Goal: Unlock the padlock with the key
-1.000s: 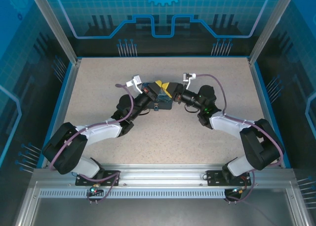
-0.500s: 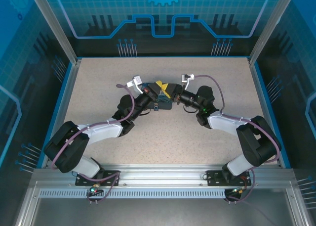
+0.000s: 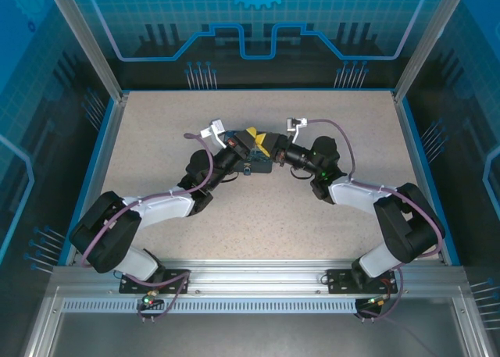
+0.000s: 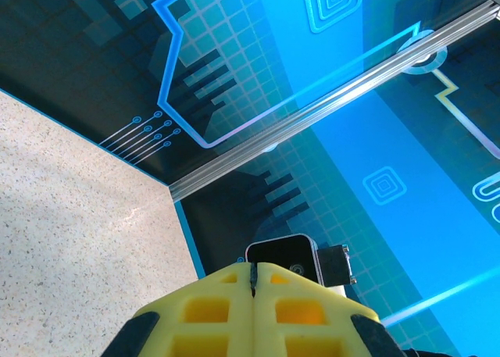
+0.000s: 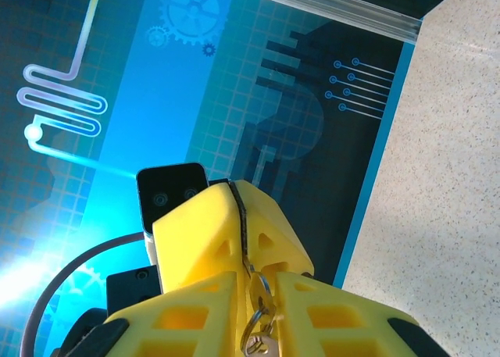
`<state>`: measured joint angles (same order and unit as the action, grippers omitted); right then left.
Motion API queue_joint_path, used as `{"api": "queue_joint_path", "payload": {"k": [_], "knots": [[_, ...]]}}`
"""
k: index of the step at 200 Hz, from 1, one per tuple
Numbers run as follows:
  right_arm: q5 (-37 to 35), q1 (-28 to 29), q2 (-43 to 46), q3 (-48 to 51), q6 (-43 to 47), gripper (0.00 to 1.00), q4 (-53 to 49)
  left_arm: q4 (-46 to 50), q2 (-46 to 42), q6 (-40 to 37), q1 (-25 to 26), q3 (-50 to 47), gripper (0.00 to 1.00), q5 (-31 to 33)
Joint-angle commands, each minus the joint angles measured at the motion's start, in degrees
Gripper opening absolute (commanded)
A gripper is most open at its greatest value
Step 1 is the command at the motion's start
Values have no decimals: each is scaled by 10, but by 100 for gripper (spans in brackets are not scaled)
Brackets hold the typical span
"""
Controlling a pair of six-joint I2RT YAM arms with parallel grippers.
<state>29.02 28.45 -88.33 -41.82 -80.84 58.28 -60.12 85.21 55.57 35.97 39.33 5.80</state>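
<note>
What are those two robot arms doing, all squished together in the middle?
The two arms meet nose to nose in the middle of the table, just above a blue tin. The right pincer is partly open around a small metal thing with a silvery loop, which looks like the key. The left pincer is squeezed shut, but I cannot tell whether the tiny key is pinched inside it as well. They may be passing the key between them.
</note>
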Motion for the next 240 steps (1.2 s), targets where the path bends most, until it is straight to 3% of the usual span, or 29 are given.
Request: {"api": "queue_joint_path", "payload": {"k": [1,92,154,240], "knots": [[7,-2,12,9,4,21,22,-22,1,2,5,14,0,12],[12,-14,17,2,0,21,22,-23,5,3,9,12,0,10],[14,-16,18,4,-2,14,23,-22,6,1,12,12,0,15],[18,-17,24,10,-6,16,27,-16,3,-7,14,12,0,32]]}}
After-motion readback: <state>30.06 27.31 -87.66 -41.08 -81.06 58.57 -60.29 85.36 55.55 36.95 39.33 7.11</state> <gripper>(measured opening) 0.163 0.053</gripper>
